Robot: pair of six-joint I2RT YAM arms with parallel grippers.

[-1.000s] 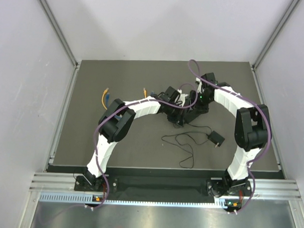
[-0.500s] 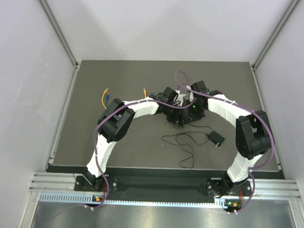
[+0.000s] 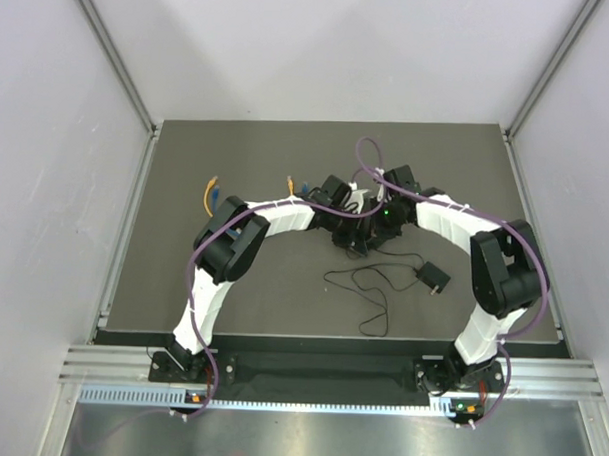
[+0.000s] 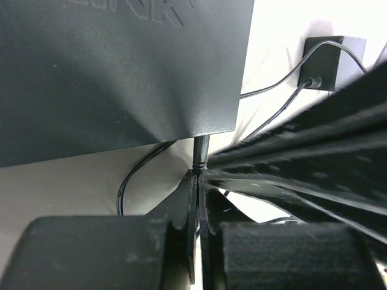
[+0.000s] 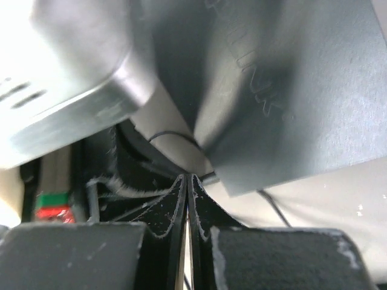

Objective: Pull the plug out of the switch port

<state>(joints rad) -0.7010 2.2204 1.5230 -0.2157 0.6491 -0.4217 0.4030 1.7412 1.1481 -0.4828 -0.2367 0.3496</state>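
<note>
First, check the left hand [image 4: 196, 180]: its fingers are closed, and the tips appear to pinch the ribbed tail of the plug [image 4: 201, 151]. The plug sits just ahead of them, seated in the switch port [image 4: 203, 135]. Expect a small, stiff, light plug on a limp wire, so grip the ribbed body. The switch [image 4: 121, 72] looks light and may slide on the dark surface [image 3: 237, 156]. The right hand [image 5: 186, 181] is closed at the switch corner, and you cannot tell what it pinches. With both hands crowded together, working room looks tight.

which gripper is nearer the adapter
Left. Both are down at the switch: the left gripper, shut on the plug, on the side facing the adapter, the right gripper slightly farther off.
</note>
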